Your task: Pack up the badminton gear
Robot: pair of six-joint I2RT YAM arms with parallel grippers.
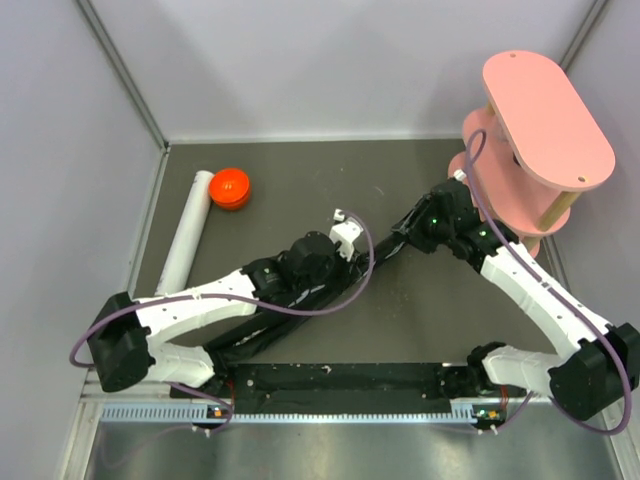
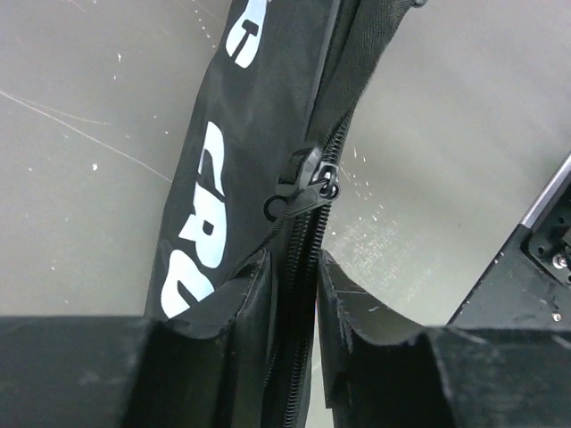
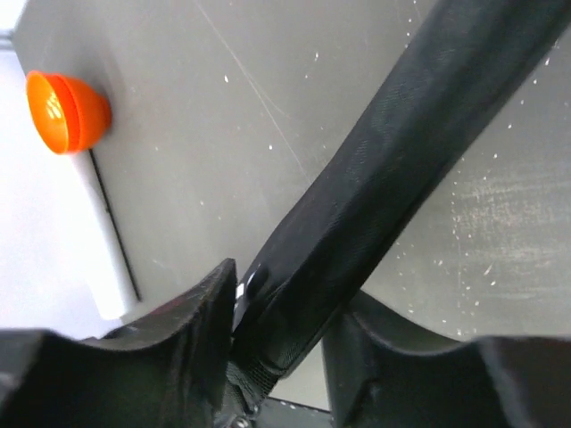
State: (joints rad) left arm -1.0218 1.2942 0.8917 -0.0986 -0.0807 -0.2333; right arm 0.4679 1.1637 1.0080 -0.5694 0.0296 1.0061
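Note:
The black "CROSSWAY" bag (image 1: 300,310) lies diagonally across the mat from near left to far right. My left gripper (image 1: 352,245) is opening around the bag's zipper edge (image 2: 294,267), just below the zipper pull (image 2: 323,178). My right gripper (image 1: 408,235) is closing around the bag's narrow end (image 3: 375,196), with a finger on each side (image 3: 278,312). The long white tube (image 1: 187,240) lies at the far left with orange nested bowls beside its far end. The bowls also show in the right wrist view (image 3: 67,111). Rackets and shuttlecocks are out of view.
The pink tiered oval shelf (image 1: 545,120) stands at the far right corner, close behind my right arm. Grey walls enclose the mat on the left, back and right. A black rail (image 1: 340,380) runs along the near edge.

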